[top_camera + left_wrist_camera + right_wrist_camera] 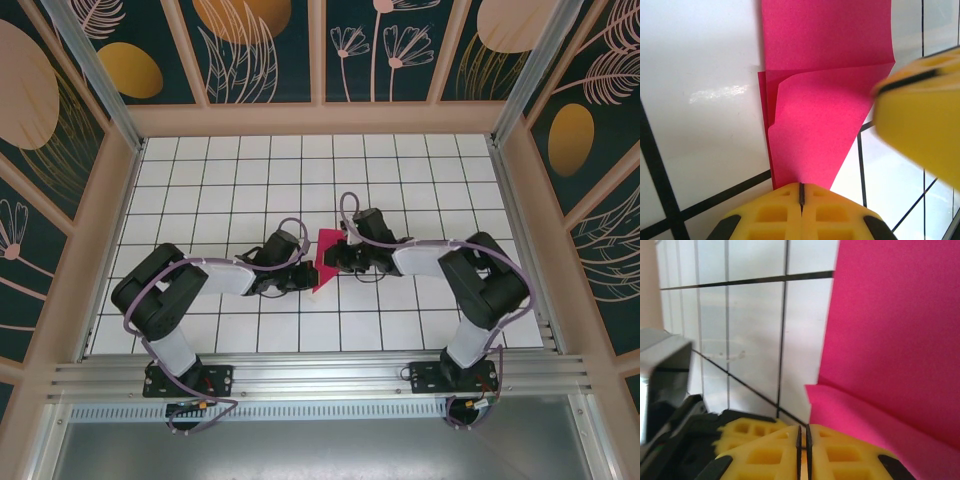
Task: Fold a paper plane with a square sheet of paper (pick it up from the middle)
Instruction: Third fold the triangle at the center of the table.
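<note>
My left gripper (801, 194) is clenched on the folded paper's (825, 100) narrow end. The paper lies on the table (400, 180) between my arms. My right gripper (804, 440), almost closed, sits at its fold; whether it grips, I cannot tell.

The magenta-pink sheet of paper (825, 100) lies creased into overlapping layers.

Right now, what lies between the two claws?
The folded pink paper lies between the left claw and the right claw, as the top view shows.
</note>
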